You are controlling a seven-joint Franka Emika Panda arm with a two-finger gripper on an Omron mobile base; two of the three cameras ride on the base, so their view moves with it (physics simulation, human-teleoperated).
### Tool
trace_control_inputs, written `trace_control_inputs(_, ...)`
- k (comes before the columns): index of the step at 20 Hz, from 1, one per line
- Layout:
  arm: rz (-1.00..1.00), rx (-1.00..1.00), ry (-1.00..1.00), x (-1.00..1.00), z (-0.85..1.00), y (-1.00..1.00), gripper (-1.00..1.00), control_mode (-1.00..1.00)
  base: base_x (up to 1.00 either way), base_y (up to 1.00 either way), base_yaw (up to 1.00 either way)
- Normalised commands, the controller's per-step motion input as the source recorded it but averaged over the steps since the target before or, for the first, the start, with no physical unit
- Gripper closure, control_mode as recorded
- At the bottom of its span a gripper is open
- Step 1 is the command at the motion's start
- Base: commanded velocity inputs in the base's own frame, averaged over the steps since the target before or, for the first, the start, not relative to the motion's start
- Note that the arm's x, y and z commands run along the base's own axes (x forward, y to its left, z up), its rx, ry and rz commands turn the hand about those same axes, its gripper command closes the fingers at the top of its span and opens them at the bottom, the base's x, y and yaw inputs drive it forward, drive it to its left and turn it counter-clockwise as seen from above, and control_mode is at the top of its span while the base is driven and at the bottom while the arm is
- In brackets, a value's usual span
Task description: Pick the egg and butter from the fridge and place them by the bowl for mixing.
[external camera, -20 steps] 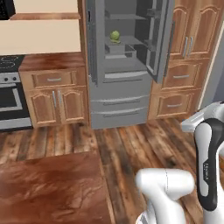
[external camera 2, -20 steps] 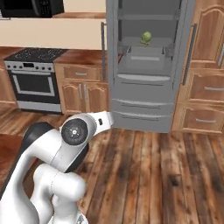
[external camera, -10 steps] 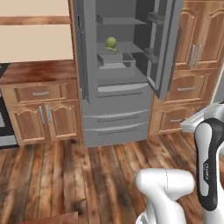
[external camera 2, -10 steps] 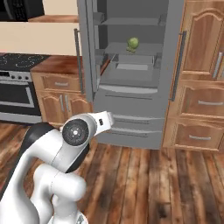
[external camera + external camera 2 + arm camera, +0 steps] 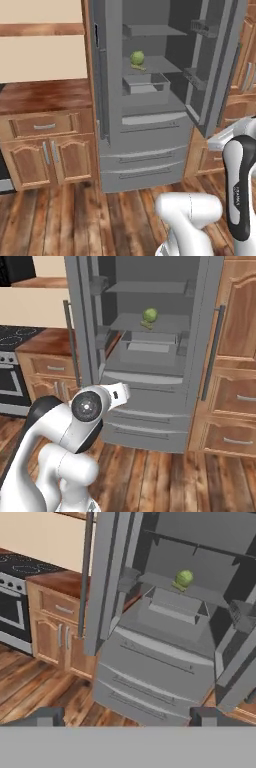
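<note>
The grey fridge (image 5: 145,130) (image 5: 150,381) (image 5: 160,662) stands with both upper doors swung open. On its middle shelf lies a short yellow-olive stick, the butter (image 5: 142,68) (image 5: 146,325) (image 5: 178,586), right beside a green leafy ball (image 5: 137,58) (image 5: 149,315) (image 5: 184,577). I cannot make out the egg, and the bowl is out of view. My gripper (image 5: 130,719) is open, nothing between its fingertips (image 5: 50,716), and it faces the fridge from well back, well above the lower drawers.
The open right door (image 5: 220,75) juts out toward my arm, and the left door (image 5: 107,577) stands edge-on. Wooden cabinets with a counter (image 5: 45,145) flank the fridge on the left, a stove (image 5: 10,371) further left. More wooden cabinets (image 5: 235,401) stand to the right.
The whole picture has shifted: the base has driven toward the fridge, which now looms larger and nearer. The gripper has stayed open.
</note>
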Motion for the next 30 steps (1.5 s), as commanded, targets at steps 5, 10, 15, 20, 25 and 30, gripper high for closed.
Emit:
trace_control_inputs(5,0.00,0.00,0.00,0.00,0.00,0.00,-1.00,1.00,1.00,0.00,0.02)
trace_control_inputs(10,0.00,0.00,0.00,0.00,0.00,0.00,-1.00,1.00,1.00,0.00,0.03)
trace_control_inputs(15,0.00,0.00,0.00,0.00,0.00,0.00,-1.00,1.00,1.00,0.00,0.08)
trace_control_inputs(20,0.00,0.00,0.00,0.00,0.00,0.00,-1.00,1.00,0.93,-0.41,0.13)
trace_control_inputs(25,0.00,0.00,0.00,0.00,0.00,0.00,-1.00,1.00,0.07,-0.21,0.03)
trace_control_inputs(30,0.00,0.00,0.00,0.00,0.00,0.00,-1.00,1.00,0.00,-0.23,0.00)
